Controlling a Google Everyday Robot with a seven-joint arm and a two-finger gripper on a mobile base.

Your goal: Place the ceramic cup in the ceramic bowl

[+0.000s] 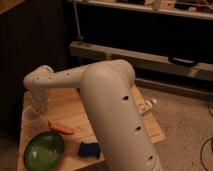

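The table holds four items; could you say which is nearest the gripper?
The whitish ceramic cup: the shut gripper is right at its rim, while the green bowl, orange piece and blue object lie farther off.

The robot's arm (110, 105) wears a smooth, matt white shell that looks like plastic. Its hand (40, 109), at nine o'clock, is closed just over the small whitish translucent tapered cup (31, 121), which looks like thin, slightly shiny plastic. The pale wooden surface (75, 107) is matt with faint grain. The shallow round green bowl (44, 150), at seven o'clock, is glossy and glazed-looking. The floor (185, 115) is dull and speckled.
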